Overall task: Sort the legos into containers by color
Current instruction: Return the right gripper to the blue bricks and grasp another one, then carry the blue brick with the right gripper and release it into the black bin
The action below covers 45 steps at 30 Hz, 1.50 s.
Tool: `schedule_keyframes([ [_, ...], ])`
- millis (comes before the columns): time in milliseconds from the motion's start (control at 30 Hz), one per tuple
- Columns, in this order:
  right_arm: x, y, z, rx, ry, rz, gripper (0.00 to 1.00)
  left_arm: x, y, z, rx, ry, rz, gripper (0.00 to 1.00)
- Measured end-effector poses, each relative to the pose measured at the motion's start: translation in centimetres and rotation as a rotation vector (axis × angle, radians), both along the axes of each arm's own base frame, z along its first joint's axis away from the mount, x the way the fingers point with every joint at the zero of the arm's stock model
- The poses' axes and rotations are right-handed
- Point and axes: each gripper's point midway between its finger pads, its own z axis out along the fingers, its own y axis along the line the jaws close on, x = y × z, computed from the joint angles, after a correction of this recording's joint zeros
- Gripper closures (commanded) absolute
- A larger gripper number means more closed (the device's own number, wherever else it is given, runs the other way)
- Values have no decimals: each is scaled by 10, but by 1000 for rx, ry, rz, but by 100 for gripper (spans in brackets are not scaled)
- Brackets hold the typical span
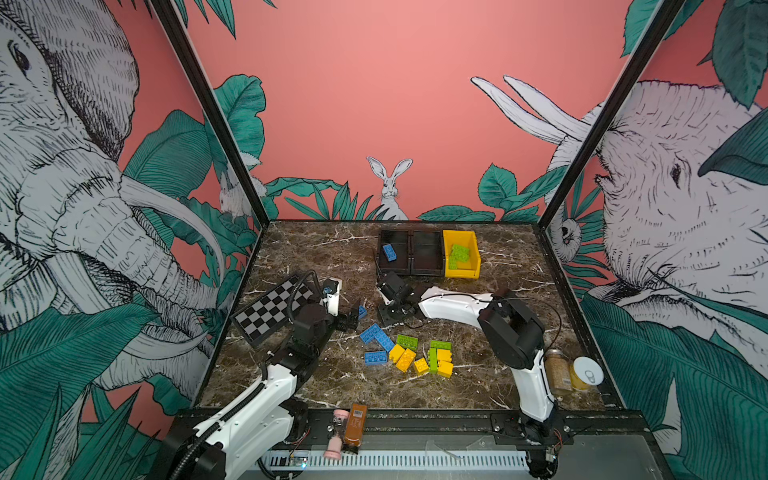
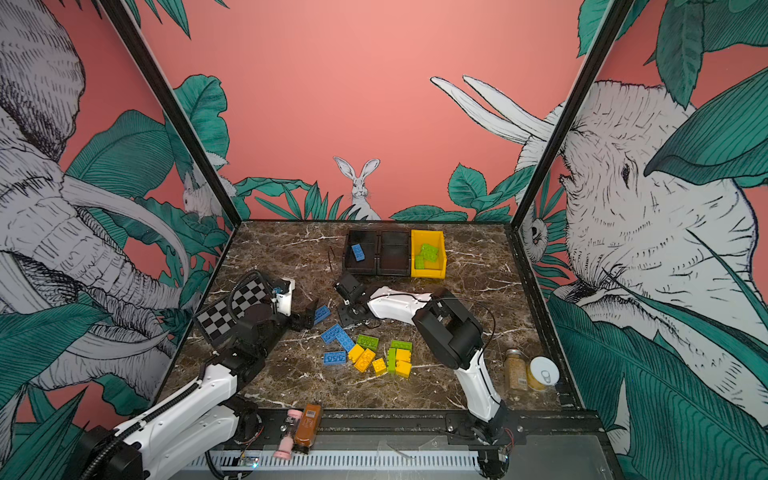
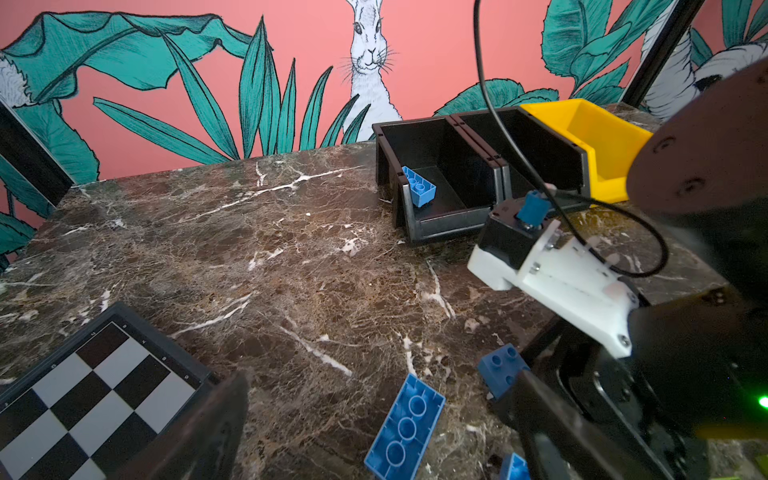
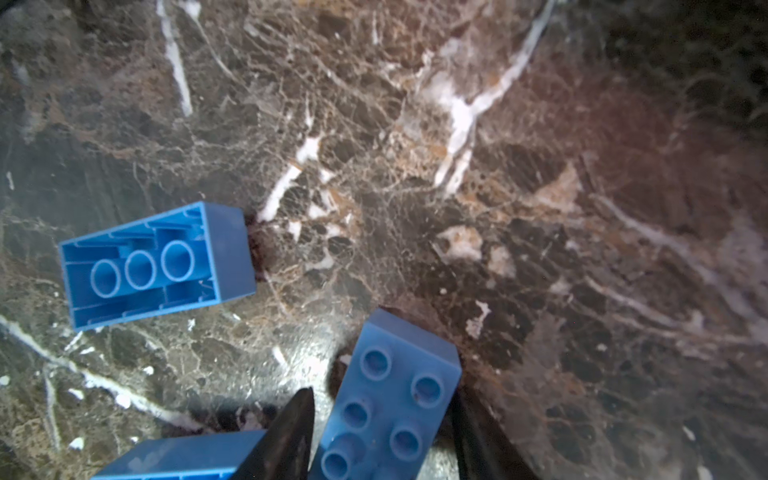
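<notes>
1. In both top views, the yellow bin (image 1: pixel 463 271) stood at the back of the worktop (image 1: pixel 316 257) with green bricks (image 1: pixel 459 254) inside. Two black bins (image 1: pixel 427 270) sat in a touching row beside it, and the one farthest from it held a blue brick (image 1: pixel 390 252). The loose bricks (image 1: pixel 406 359), blue, green and yellow, lay heaped well apart from the yellow bin, towards the arms' bases. The right gripper (image 1: pixel 384 320) hung low between that heap and the bins, and the left gripper was higher up, near the checkerboard.
2. In the left wrist view, the left gripper's fingers (image 3: pixel 199 436) stood wide apart and held nothing. An upturned blue brick (image 3: pixel 405 428) lay between them on the worktop, with the checkerboard (image 3: pixel 95 399) just beside.
3. In the right wrist view, the right gripper's fingers (image 4: pixel 291 440) sat on either side of a studs-up blue brick (image 4: pixel 395 395), close against it. I couldn't tell whether they had it clamped.
</notes>
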Motion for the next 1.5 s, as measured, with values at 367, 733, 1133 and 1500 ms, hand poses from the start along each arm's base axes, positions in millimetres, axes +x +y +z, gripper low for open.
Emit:
schedule_keyframes([
  [367,9,-5,1,9,1,-17,65,0,0,0,0,0,1,1],
  [733,54,-32,52,58,-88,-70,68,0,0,0,0,1,0,1],
  [1133,176,-40,139,158,-299,-151,67,0,0,0,0,0,-1,1],
  [1500,220,-35,82,93,-253,-164,67,-1,0,2,0,-7,-1,1],
])
